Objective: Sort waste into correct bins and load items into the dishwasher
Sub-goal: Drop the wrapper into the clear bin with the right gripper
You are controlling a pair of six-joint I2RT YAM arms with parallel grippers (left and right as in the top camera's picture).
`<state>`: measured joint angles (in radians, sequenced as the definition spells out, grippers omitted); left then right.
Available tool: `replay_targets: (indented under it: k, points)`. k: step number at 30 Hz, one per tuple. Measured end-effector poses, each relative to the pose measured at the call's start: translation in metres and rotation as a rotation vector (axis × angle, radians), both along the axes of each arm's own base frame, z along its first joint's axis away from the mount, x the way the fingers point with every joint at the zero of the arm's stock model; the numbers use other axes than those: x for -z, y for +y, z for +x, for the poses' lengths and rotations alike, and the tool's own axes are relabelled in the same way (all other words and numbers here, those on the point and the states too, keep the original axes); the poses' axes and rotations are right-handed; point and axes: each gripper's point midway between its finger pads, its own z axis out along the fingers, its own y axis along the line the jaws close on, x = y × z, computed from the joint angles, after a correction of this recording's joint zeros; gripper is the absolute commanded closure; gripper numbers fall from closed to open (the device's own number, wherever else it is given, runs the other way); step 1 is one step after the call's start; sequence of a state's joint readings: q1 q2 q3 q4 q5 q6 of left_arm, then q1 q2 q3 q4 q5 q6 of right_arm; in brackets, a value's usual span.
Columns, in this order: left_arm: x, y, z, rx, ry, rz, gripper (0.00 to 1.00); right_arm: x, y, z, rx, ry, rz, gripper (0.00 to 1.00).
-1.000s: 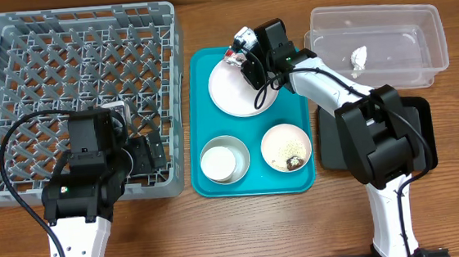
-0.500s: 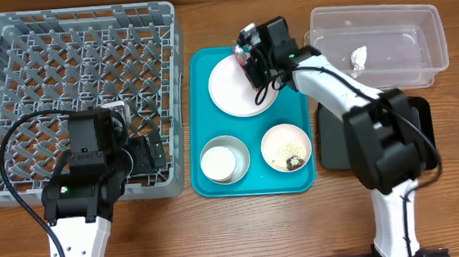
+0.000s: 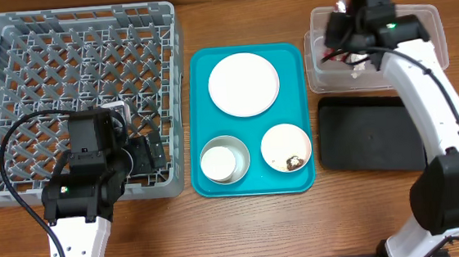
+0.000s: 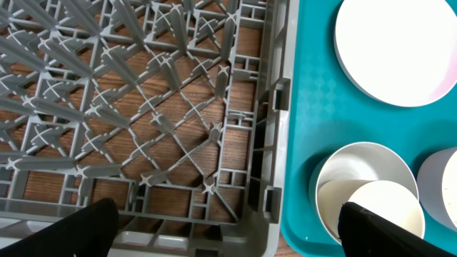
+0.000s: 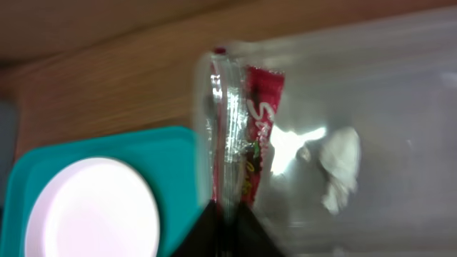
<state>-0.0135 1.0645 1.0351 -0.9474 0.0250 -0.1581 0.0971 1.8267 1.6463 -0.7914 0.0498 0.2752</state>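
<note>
Plainly, the release is looking like the risky part. The right gripper [image 5: 227, 214] is pinching the red-and-white candy wrapper [image 5: 239, 135] between closed fingertips. The wrapper is dangling right at the left wall of the clear plastic tub [image 3: 439, 46], which is sitting by the far right corner of the tabletop. Part of the wrapper seems to be hanging over the rim rather than well inside. If it is let go here, it may drape on the wall or slip onto the bare wood between the tub and the teal serving tray [image 3: 204, 122]. Being so light, it may also cling to a finger. Moving further toward the crumpled white scrap [image 5: 341, 168] in the tub would be safer.

The right arm is reaching from the near right edge toward the far edge, with its wrist poised above the tub. The left gripper [image 4: 228, 228] is hovering with fingers spread wide and empty, over the near right corner of the grey dish rack [image 3: 8, 31] by the left edge.
</note>
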Motion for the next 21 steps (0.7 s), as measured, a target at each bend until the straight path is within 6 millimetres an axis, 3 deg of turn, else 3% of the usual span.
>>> replay_targets:
  k: [4, 12, 17, 21]
  points:
    - [0.000, 0.000, 0.000, 0.000, 0.000, 0.000, 0.00, 0.011, -0.015, -0.001, 0.041, 0.034, 0.024, 0.30]
    - [0.000, 0.000, 0.000, 0.000, 0.000, 0.000, 0.00, 0.004, -0.007, -0.019, 0.006, 0.071, 0.058, 0.23]
    - [0.000, 0.000, 0.000, 0.000, 0.000, 0.000, 0.00, -0.038, -0.006, -0.059, -0.007, 0.067, 0.078, 0.23]
    - [0.000, 0.000, 0.000, 0.000, 0.000, 0.000, 0.00, -0.059, 0.001, -0.110, -0.038, 0.135, 0.123, 0.23]
